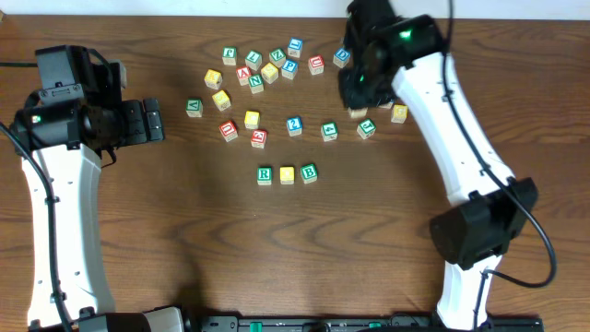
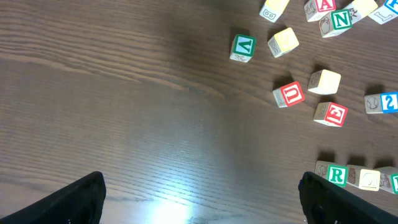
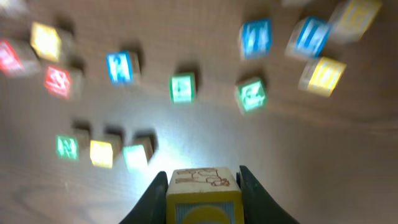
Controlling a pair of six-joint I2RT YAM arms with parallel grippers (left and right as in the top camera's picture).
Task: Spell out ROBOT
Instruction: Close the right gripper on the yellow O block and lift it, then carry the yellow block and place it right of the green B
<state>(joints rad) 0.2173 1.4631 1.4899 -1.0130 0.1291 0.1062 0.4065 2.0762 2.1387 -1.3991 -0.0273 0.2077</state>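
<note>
Three blocks stand in a row mid-table: a green R block (image 1: 265, 174), a yellow block (image 1: 288, 174) and a green B block (image 1: 310, 172). The row also shows blurred in the right wrist view (image 3: 103, 153). My right gripper (image 3: 202, 199) is shut on a yellow letter block (image 3: 202, 196) and holds it above the table, near the back right in the overhead view (image 1: 358, 103). My left gripper (image 2: 202, 199) is open and empty over bare wood at the left (image 1: 147, 121). The R block shows at its right edge (image 2: 336, 175).
Several loose letter blocks (image 1: 258, 69) lie scattered across the back of the table, with more in a band before them, among them a blue 2 block (image 1: 294, 125) and a green V block (image 1: 194, 108). A yellow block (image 1: 399, 112) lies near the right arm.
</note>
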